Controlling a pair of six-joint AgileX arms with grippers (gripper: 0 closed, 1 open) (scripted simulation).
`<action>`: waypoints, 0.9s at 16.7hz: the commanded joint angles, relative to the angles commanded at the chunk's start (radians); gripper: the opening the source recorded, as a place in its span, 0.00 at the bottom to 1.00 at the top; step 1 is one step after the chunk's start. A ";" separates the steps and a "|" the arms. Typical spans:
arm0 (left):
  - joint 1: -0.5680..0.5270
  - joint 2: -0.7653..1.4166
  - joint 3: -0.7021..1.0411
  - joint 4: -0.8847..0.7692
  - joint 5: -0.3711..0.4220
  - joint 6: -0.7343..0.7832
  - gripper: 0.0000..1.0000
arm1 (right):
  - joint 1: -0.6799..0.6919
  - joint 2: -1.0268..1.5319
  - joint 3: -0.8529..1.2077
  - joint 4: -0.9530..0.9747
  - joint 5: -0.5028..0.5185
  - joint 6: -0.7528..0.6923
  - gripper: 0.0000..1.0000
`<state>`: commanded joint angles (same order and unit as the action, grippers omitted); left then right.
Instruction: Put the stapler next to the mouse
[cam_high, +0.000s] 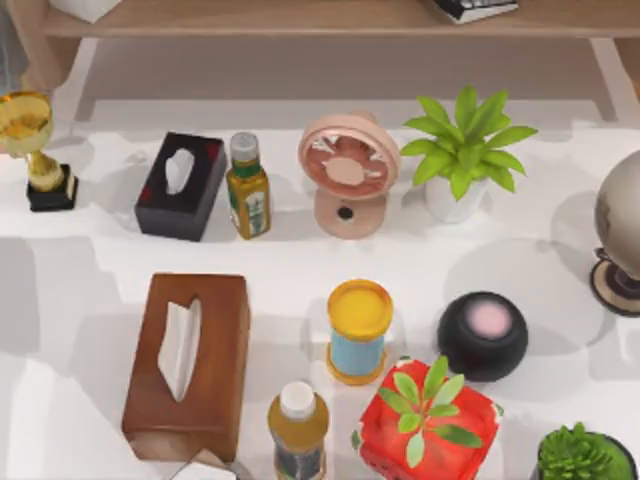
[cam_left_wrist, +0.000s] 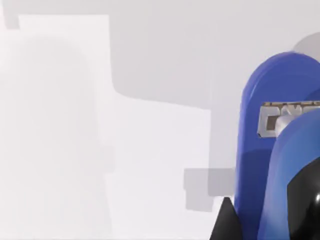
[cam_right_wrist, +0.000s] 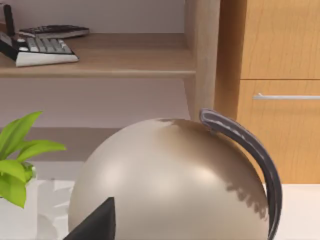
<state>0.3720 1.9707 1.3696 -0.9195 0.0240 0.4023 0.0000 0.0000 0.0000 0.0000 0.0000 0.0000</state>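
Left wrist view, blue stapler (cam_left_wrist: 260, 165) close, possibly gripped, top view, brown tissue box (cam_high: 187, 365) holding tissue (cam_high: 180, 345)

Blue stapler (cam_left_wrist: 272, 150) on white table (cam_high: 280, 255) — brown tissue box (cam_high: 187, 362), pink fan (cam_high: 347, 172), red pot (cam_high: 428, 435), beige globe (cam_right_wrist: 170, 185) — gold trophy (cam_high: 30, 135)

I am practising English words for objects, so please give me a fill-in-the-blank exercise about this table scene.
1. The stapler seen in the left wrist view is ____ in colour.
2. Between the black tissue box and the bottle, the one nearer the pink fan is the ____.
3. The keyboard lies on a wooden ____.

Missing words: blue; bottle; shelf
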 joint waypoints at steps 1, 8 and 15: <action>0.005 0.013 -0.010 0.011 -0.003 -0.003 0.00 | 0.000 0.000 0.000 0.000 0.000 0.000 1.00; 0.012 0.042 -0.038 0.025 -0.007 -0.007 0.00 | 0.000 0.000 0.000 0.000 0.000 0.000 1.00; 0.012 0.042 -0.038 0.025 -0.007 -0.007 0.53 | 0.000 0.000 0.000 0.000 0.000 0.000 1.00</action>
<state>0.3839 2.0130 1.3317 -0.8940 0.0168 0.3949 0.0000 0.0000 0.0000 0.0000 0.0000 0.0000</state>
